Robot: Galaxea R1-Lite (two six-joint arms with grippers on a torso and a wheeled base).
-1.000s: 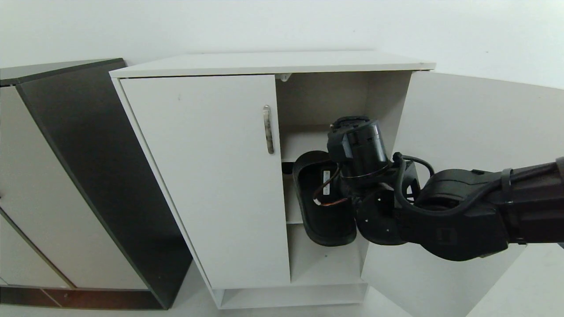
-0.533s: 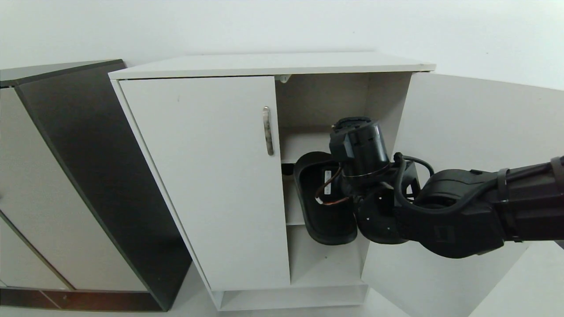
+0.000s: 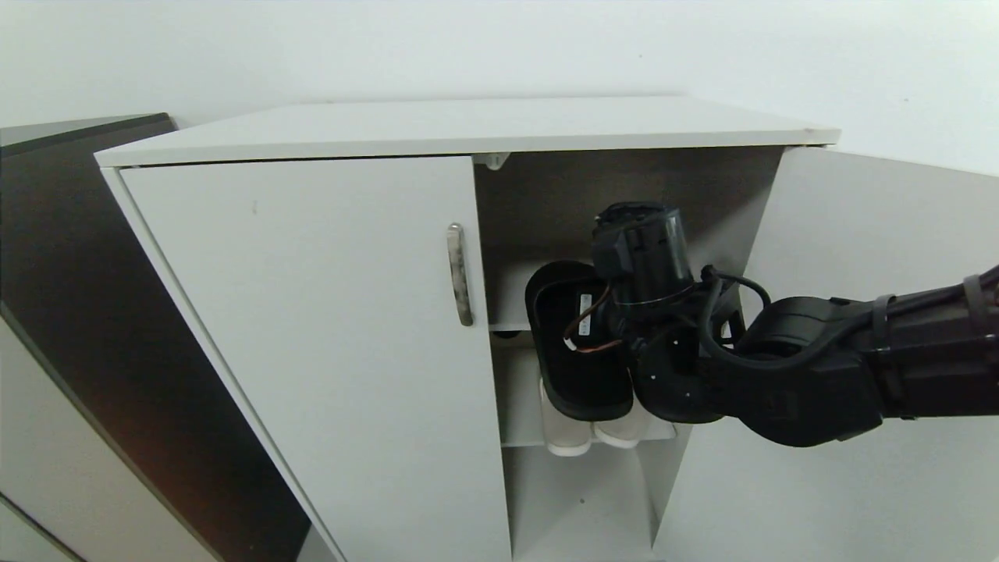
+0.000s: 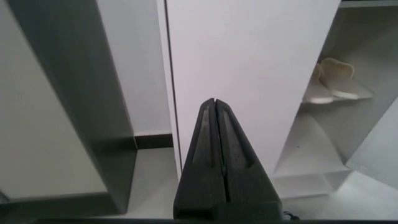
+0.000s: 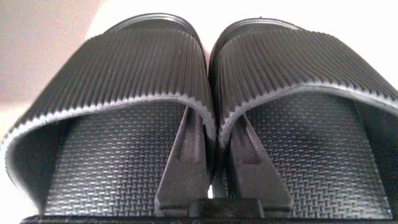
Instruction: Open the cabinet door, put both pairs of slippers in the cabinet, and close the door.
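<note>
A pair of black slippers (image 3: 577,343) hangs sole-outward in the open right half of the white cabinet (image 3: 468,129), level with the upper shelf. My right gripper (image 5: 210,134) is shut on their two inner edges, pinching the pair (image 5: 143,93) together. A pair of white slippers (image 3: 593,433) rests on the lower shelf just beneath them, heels at the shelf's front edge; the left wrist view shows them as well (image 4: 336,81). My left gripper (image 4: 215,102) is shut on nothing, low in front of the closed left door (image 4: 249,62).
The right door (image 3: 858,328) stands swung wide open to the right. The left door with its metal handle (image 3: 460,273) is shut. A dark cabinet (image 3: 70,312) stands close on the left. Below the white slippers is a bare compartment (image 3: 577,499).
The head camera has moved closer, so the cabinet looks larger. Against the shelves, the black slippers in my right gripper have risen a little, uncovering the white pair below.
</note>
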